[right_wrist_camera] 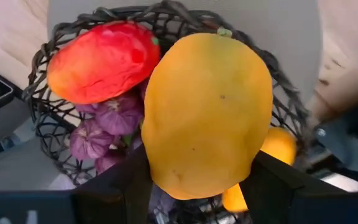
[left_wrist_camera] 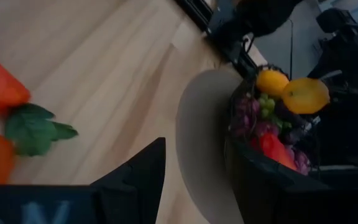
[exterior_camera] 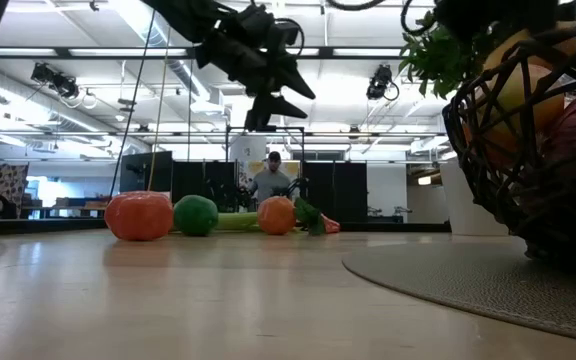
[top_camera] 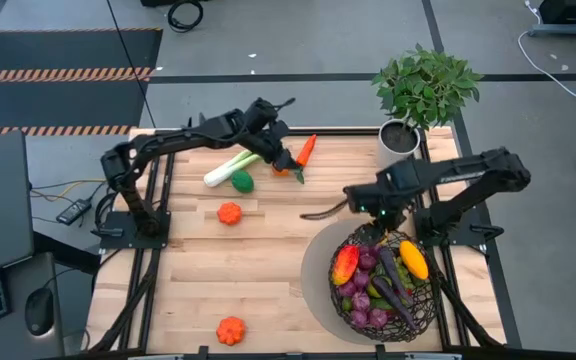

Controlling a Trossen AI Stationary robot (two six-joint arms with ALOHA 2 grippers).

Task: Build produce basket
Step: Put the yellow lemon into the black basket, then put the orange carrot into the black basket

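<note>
The dark woven basket (top_camera: 420,308) stands on a round grey mat (top_camera: 316,268) at the near right, filled with produce: a red-orange fruit (right_wrist_camera: 101,59), purple bulbs (right_wrist_camera: 92,140) and a yellow piece (top_camera: 413,260). My right gripper (top_camera: 376,210) hangs over the basket's far rim, shut on a large yellow fruit (right_wrist_camera: 207,112). My left gripper (top_camera: 288,160) hovers open over the far middle, above a carrot (top_camera: 307,149) and an orange (exterior_camera: 276,215). A leek (top_camera: 230,168) and a green lime (top_camera: 241,182) lie to its left. My right gripper pinches the yellow fruit between its two fingers, one on each side of the end nearest the wrist (right_wrist_camera: 163,171). The fingers come from above, pointing steeply down. The fruit hangs clear over the basket's contents, its long axis running on beyond the fingertips.
A leafy plant in a white pot (top_camera: 400,138) stands at the far right, just behind the right arm. Two small orange pumpkins lie loose, one mid-left (top_camera: 229,213) and one at the near edge (top_camera: 230,330). Bare wood lies between them and the mat.
</note>
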